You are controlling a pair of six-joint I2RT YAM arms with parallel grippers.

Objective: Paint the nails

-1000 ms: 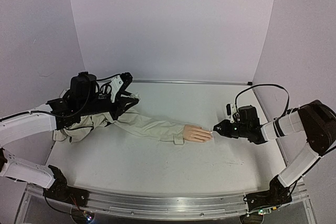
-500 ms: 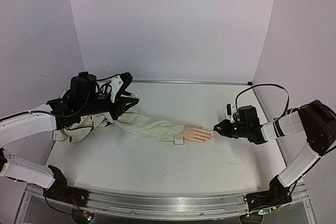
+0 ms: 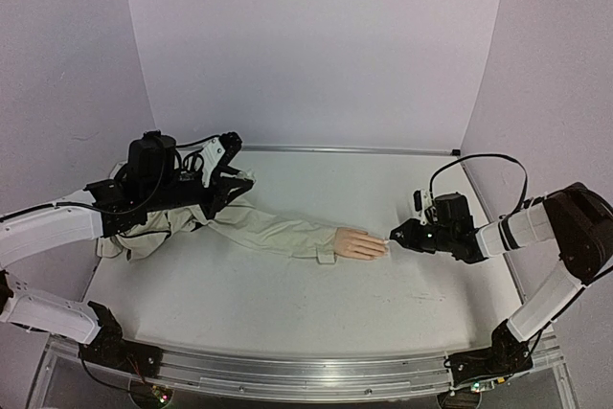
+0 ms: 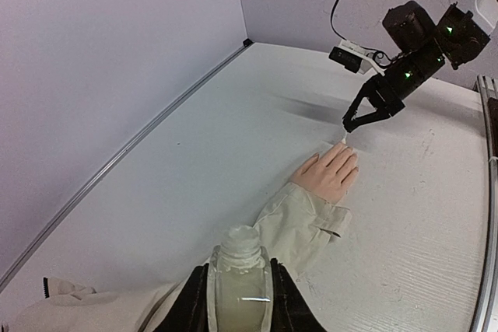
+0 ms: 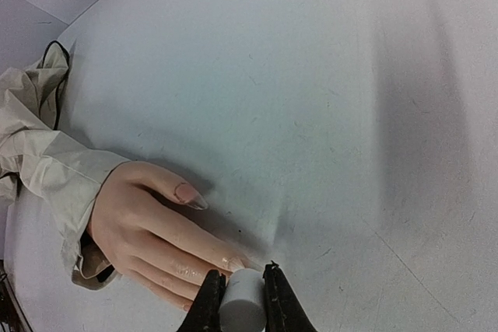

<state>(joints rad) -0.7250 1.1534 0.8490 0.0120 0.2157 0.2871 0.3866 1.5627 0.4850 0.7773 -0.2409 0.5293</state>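
Nothing moves: right gripper (image 5: 242, 277) stays clamped on the brush (image 5: 243, 305), tip at the nails (image 5: 233, 263), 3 o'clock of the hand (image 3: 359, 244). Left gripper (image 4: 237, 301) stays clamped on the bottle (image 4: 238, 258). Painting looks underway, slowly.

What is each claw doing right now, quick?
Left gripper: shut on a small clear bottle.
Right gripper: shut on a small white cylinder, right by the mannequin hand fingertips.
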